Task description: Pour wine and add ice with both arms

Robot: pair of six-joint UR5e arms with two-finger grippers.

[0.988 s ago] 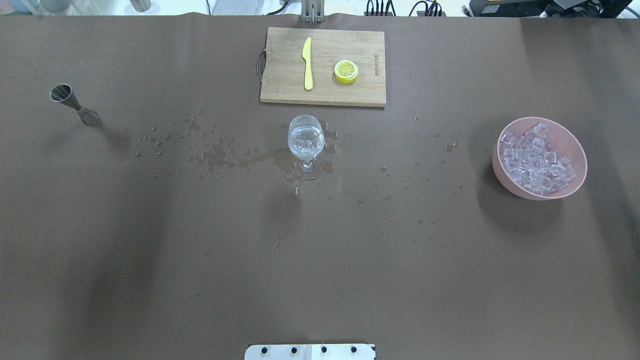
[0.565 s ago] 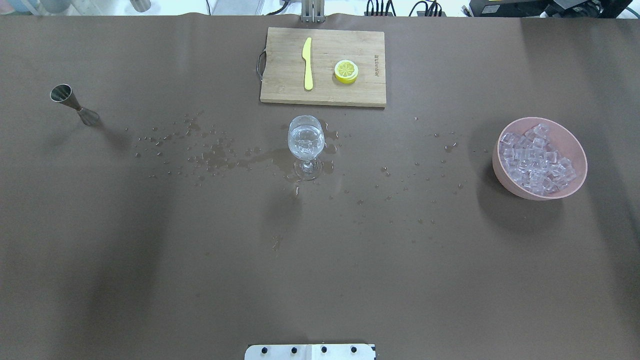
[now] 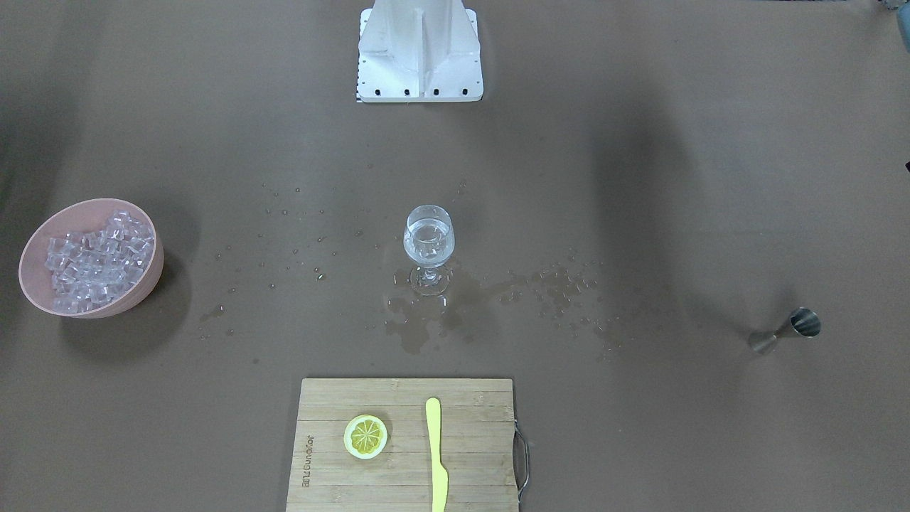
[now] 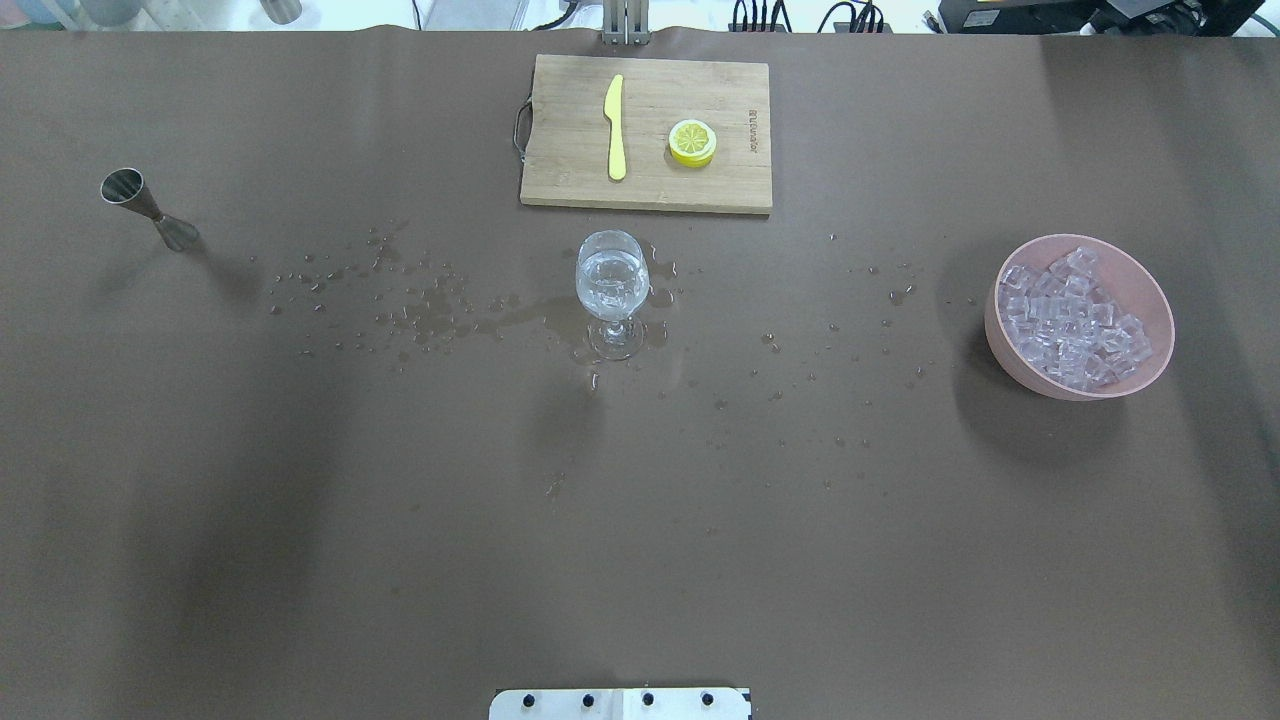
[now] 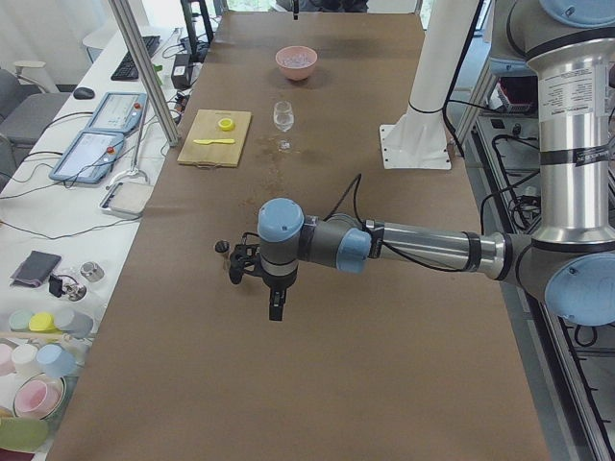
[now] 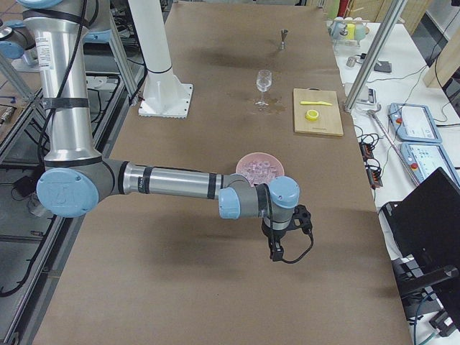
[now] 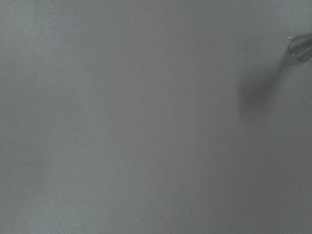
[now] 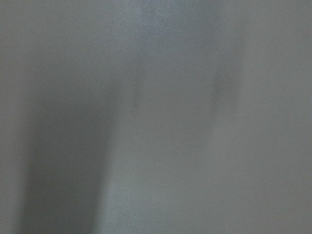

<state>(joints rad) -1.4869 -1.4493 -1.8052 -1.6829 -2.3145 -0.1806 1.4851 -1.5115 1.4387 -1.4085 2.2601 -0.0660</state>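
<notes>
Left hand (image 5: 276,312): hangs over bare counter (image 4: 700,520) at the robot's left end, fingers pointing down, near the jigger (image 4: 148,208) but apart from it; I cannot tell how wide it is set, and it appears to hold nothing
Right hand (image 6: 275,253): hangs over the counter's right end, just outside the pink bowl (image 4: 992,325); its opening cannot be told either
Step in hand: judged as parking; the left arm (image 5: 423,248) and right arm (image 6: 169,181) both stand well apart from the wine glass (image 4: 611,295)
Doing it well: keep both hands high and outboard; do not sweep sideways across the jigger or the bowl's rim; leave the tall glass alone, since its foot stands on wet counter
Wine (image 4: 610,278): in the glass at mid-counter, with a puddle (image 4: 545,318) around the foot and drops to both sides
Ice (image 4: 1075,318): heaped in the pink bowl on the robot's right; a few cubes seem to sit in the glass
Count, near row: two arms, two hands
Count, middle row: one jigger, one wine glass, one bowl; cubes too many to count
Count, far edge: one cutting board (image 4: 700,180), one yellow knife (image 4: 615,125), one lemon slice (image 4: 692,142)
</notes>
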